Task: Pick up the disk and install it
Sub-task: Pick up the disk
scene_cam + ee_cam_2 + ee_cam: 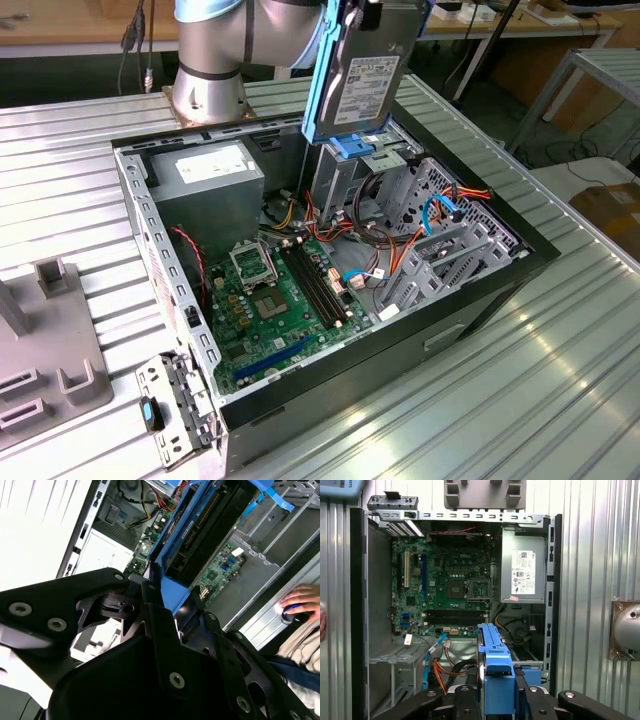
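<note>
Black robot fingers [468, 702] are clamped on either side of a flat silver-grey metal disk with a white label and blue plastic rails [366, 85]. They hold it upright on edge in the air. Directly below the fingers and the disk is an open black desktop computer case [420, 350], lying on its side on a ribbed silver metal surface [570, 380]. The disk's lower end is just above a grey perforated metal drive cage [440, 215] at one end of the case; whether the two touch cannot be told. Farther from the fingers, inside the case, are a green motherboard [270, 300] and a grey metal power supply box with a white label [205, 175]. In the second wrist view, a person's hand [302, 600] rests on a mouse [290, 614] beyond the case.
</note>
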